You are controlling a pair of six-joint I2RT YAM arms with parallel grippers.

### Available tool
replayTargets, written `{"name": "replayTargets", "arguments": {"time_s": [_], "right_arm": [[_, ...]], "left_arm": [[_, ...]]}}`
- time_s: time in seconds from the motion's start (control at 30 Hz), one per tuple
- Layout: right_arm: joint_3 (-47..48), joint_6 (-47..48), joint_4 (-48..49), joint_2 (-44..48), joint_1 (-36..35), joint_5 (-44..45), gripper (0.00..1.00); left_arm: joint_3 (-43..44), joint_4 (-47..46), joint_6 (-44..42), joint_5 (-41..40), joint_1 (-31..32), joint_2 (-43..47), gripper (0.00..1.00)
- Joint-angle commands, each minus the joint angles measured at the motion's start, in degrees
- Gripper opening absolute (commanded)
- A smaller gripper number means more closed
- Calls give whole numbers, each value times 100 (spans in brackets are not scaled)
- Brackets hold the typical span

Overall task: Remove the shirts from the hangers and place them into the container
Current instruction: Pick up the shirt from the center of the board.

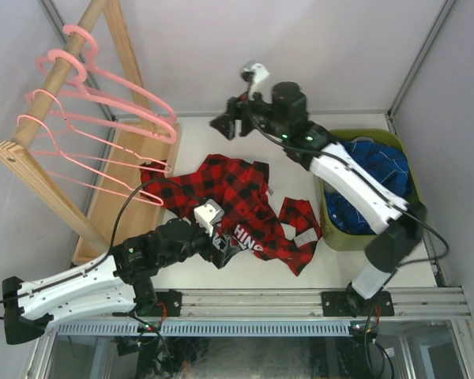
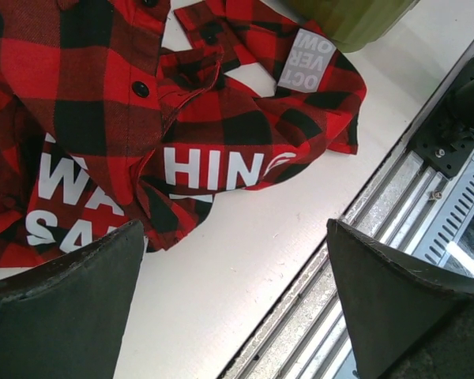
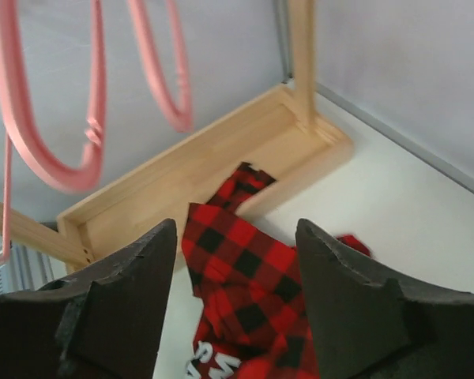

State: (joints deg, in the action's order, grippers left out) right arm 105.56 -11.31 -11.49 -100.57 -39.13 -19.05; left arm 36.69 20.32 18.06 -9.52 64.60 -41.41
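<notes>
Red plaid shirt (image 1: 237,201) is seen crumpled flat on the table (image 1: 300,272), mid-scene, off any hanger and outside the container (image 1: 341,237). One corner of it is laid against the wooden base board (image 1: 134,174). White lettering is shown on it in the left wrist view (image 2: 103,95), plus a grey label (image 2: 306,59) on a fold near the container (image 2: 347,20).

Blue plaid shirt (image 1: 379,170) is bunched inside the container, at the right of the table. Other shirts in there cannot be made out.

Pink hangers (image 1: 103,103) are hung bare on the slanted wooden rail (image 1: 63,63), far left.

Left gripper (image 1: 223,249) is placed at the near edge of the red shirt, over the lettering. Its fingers (image 2: 63,308) are spread wide, nothing is clamped; only table, shirt hem and metal edge rail are seen between them (image 2: 237,316). Contact with the cloth cannot be told.

Right gripper (image 1: 223,125) is held raised at the far side, pointed toward the rack. Its fingers (image 3: 118,308) are parted, nothing gripped (image 3: 237,308). Through the gap the red shirt (image 3: 245,292) is seen, with base board (image 3: 189,174) and hangers (image 3: 63,118) beyond.
</notes>
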Motion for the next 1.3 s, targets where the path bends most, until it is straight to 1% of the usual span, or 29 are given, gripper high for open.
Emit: {"name": "replayTargets", "arguments": {"time_s": [0.0,0.07,0.1,0.23,0.3,0.4,0.47,0.57,0.63,0.73,0.77,0.9,0.93,1.0,1.07,1.17,1.23,1.27], "right_arm": [[-1496,-210,828,1267,276,309,62],[-2226,-351,815,1470,338,418,64],[-2440,-418,670,1489,345,515,65],[-2699,-773,-487,1199,231,1386,72],[-2810,-911,-954,989,77,1682,76],[-3144,-996,-1011,714,-266,1730,81],[-3310,-1190,-1077,520,-484,1800,89],[-3471,-1606,-1275,240,-800,2008,91],[-3763,-1830,-1329,125,-1010,2221,92],[-4231,-2105,-1083,-45,-1302,1928,94],[-4335,-2127,-1024,-127,-1446,1974,95],[-4512,-2529,-1419,-565,-1906,2858,96],[-4548,-2716,-1550,-655,-2015,3141,94],[-4662,-3044,-1681,-818,-2235,3663,86],[-4845,-3460,-1632,-867,-2361,4003,68],[-5332,-3777,-1088,-636,-2386,4071,43],[-5553,-3914,-953,-269,-2380,4277,18],[-5645,-3880,-929,-54,-2367,4484,9]], "left_arm": [[89,-131,121,-298,8,112,100],[64,-182,151,-418,4,172,100],[52,-197,161,-451,2,195,100],[58,-205,177,-517,1,284,100],[42,-203,208,-605,0,350,100],[36,-197,228,-778,0,445,100],[48,-181,231,-871,0,491,100],[79,-155,233,-950,-1,527,100],[100,-105,228,-969,0,549,100],[87,-72,256,-1022,-4,601,100],[82,-72,259,-1041,0,615,100],[136,-39,246,-1080,0,632,100],[141,-37,242,-1105,-2,635,100],[150,-41,246,-1137,0,634,100],[170,-77,243,-1149,0,635,100],[189,-103,214,-1139,0,643,100],[198,-92,199,-1152,-3,682,100],[186,-83,198,-1177,3,698,100]]}}
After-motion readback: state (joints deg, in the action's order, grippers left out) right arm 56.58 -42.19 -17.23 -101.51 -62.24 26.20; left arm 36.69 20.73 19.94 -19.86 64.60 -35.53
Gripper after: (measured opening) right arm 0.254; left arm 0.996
